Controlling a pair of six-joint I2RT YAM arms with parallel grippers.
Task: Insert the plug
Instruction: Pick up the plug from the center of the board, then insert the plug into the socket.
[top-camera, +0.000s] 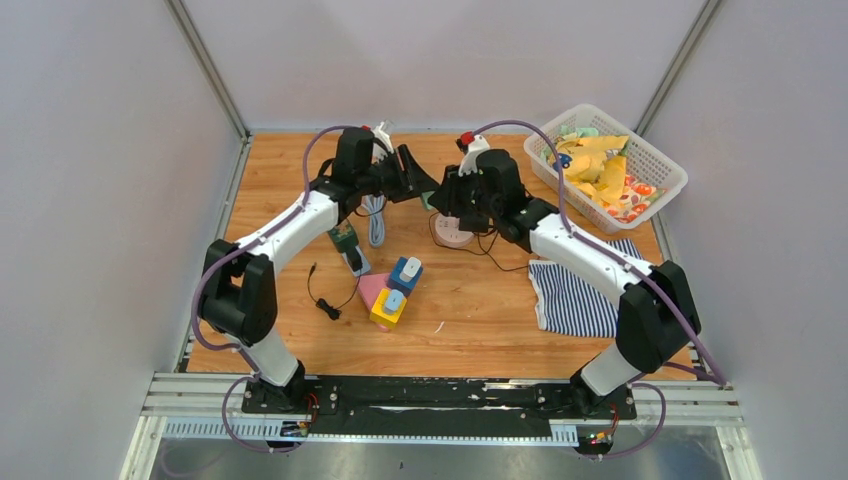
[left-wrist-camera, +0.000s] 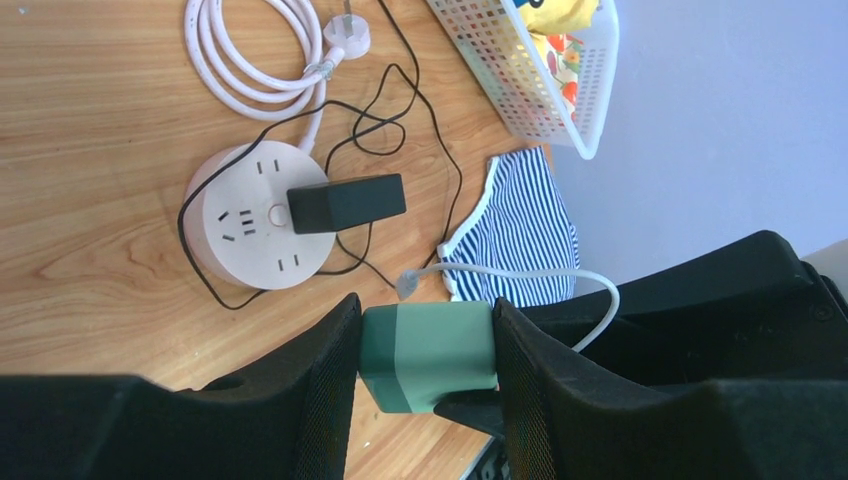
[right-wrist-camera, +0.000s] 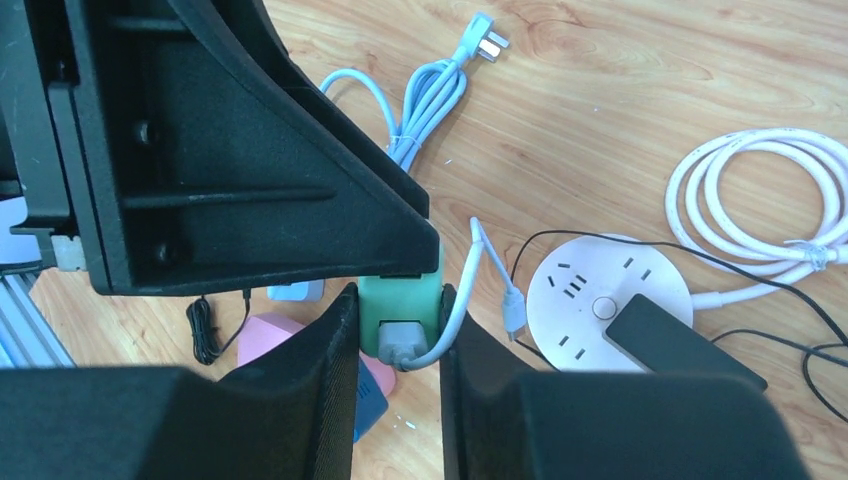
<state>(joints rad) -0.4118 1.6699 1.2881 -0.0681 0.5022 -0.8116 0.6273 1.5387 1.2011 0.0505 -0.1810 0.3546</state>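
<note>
Between our left jaws and right jaws, both pinching it: the adapter (left-wrist-camera: 428, 355).
We should keep it square, line it over a free outlet of the hub (left-wrist-camera: 230, 255) beyond the jaws, then press straight.

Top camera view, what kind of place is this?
Likely a robot lab test cell: plain panel walls close in a wooden table, two arms are bolted to a rail at its near edge, and props like a basket and striped cloth lie around.
</note>
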